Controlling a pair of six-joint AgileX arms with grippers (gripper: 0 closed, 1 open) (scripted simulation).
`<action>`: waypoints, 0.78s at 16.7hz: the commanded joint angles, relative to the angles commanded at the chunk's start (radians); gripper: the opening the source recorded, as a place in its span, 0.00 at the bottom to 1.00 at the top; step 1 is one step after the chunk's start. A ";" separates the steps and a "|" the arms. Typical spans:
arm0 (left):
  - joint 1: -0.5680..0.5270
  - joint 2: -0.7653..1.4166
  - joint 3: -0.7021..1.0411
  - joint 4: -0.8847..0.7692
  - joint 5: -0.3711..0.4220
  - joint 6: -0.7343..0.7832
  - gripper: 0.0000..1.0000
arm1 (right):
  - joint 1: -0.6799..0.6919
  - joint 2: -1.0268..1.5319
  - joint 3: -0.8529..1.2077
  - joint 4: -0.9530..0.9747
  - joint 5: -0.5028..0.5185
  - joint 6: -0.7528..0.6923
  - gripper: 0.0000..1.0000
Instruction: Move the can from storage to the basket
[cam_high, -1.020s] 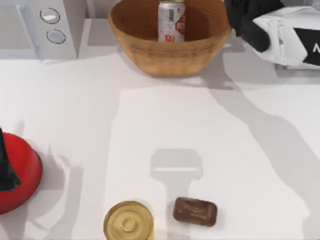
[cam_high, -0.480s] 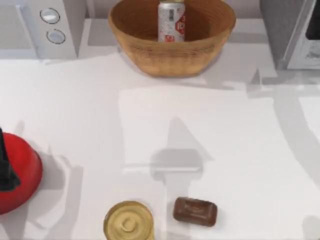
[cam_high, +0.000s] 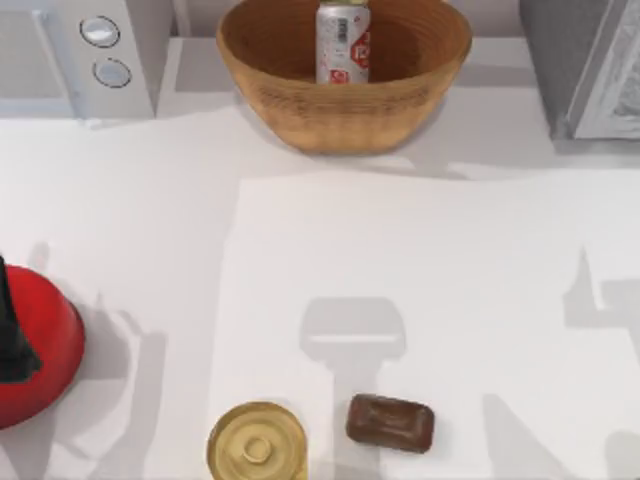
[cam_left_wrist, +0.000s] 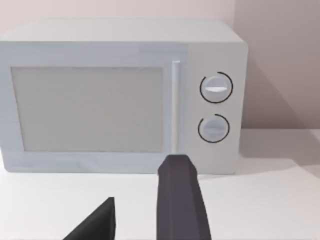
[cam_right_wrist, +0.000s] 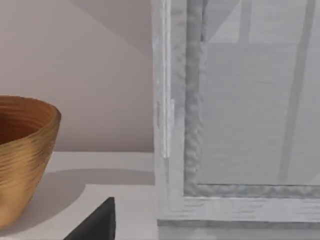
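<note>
The slim silver metal can with red label marks (cam_high: 343, 42) stands upright inside the large tan woven wicker basket (cam_high: 300, 95), at twelve o'clock on the white tabletop (cam_high: 400, 250). It looks light, thin-walled, smooth and easily dented, so the cylindrical side at mid-height would suit a gentle hold. The left gripper (cam_left_wrist: 145, 220) faces the pale microwave (cam_left_wrist: 120, 95), fingers apart and empty. The right gripper's spread cannot be told.

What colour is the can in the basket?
Silver with red marks; the can shows best in the top view, standing in the basket.
</note>
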 joint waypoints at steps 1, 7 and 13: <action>0.000 0.000 0.000 0.000 0.000 0.000 1.00 | -0.012 -0.086 -0.050 -0.023 -0.011 -0.004 1.00; 0.000 0.000 0.000 0.000 0.000 0.000 1.00 | -0.066 -0.389 -0.236 -0.118 -0.039 -0.017 1.00; 0.000 0.000 0.000 0.000 0.000 0.000 1.00 | -0.066 -0.402 -0.244 -0.123 -0.040 -0.017 1.00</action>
